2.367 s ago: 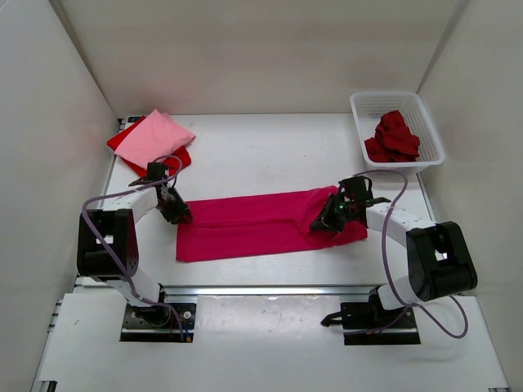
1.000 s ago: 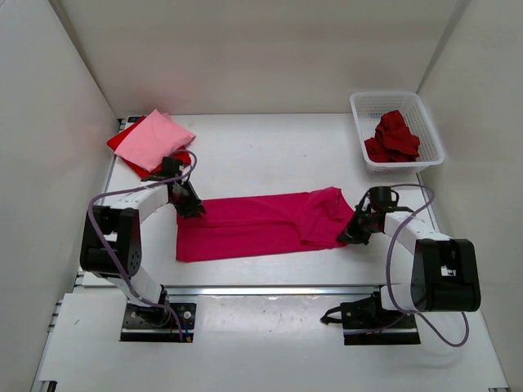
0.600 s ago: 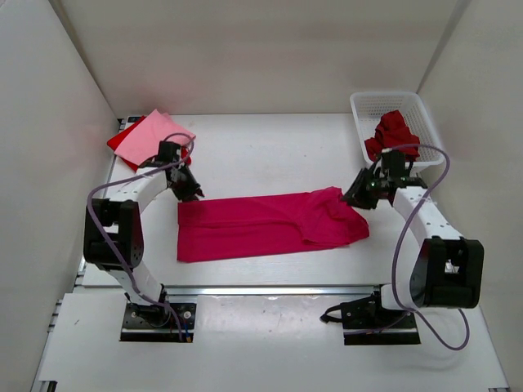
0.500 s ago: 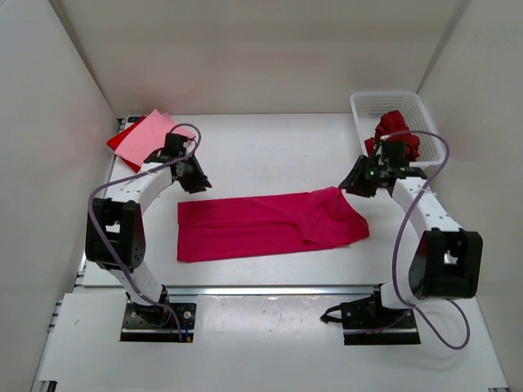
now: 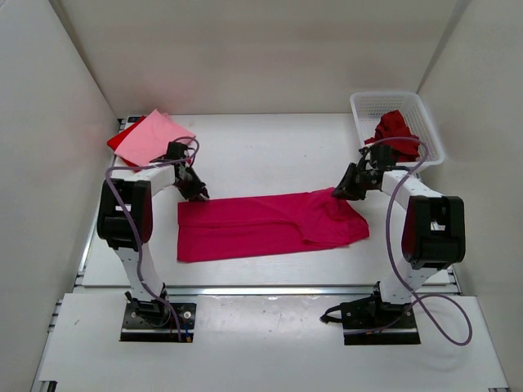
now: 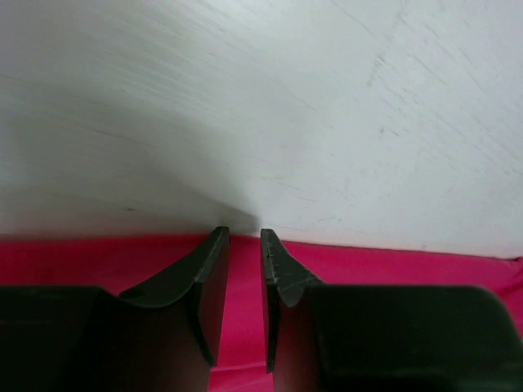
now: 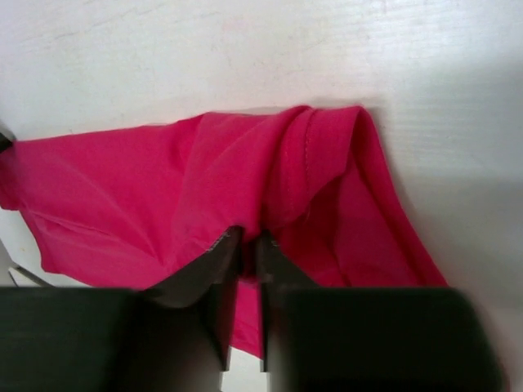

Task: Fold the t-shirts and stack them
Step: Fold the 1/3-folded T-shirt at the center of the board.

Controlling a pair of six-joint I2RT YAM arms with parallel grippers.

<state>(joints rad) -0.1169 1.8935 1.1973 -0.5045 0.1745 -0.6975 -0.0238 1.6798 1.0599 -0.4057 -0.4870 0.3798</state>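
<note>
A magenta cloth t-shirt (image 5: 261, 224) lies flat across the white surface (image 5: 270, 155). The left hand (image 5: 198, 194), slightly spread, sits at its far-left corner. The right hand (image 5: 337, 193) straddles a far-right fold, and I cannot tell if it is pinching.

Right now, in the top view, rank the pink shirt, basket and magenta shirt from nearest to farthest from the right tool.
1. magenta shirt: the right tool is at its far right corner.
2. basket: farther back, to the tool's right.
3. pink shirt: across the table, far left corner.
</note>
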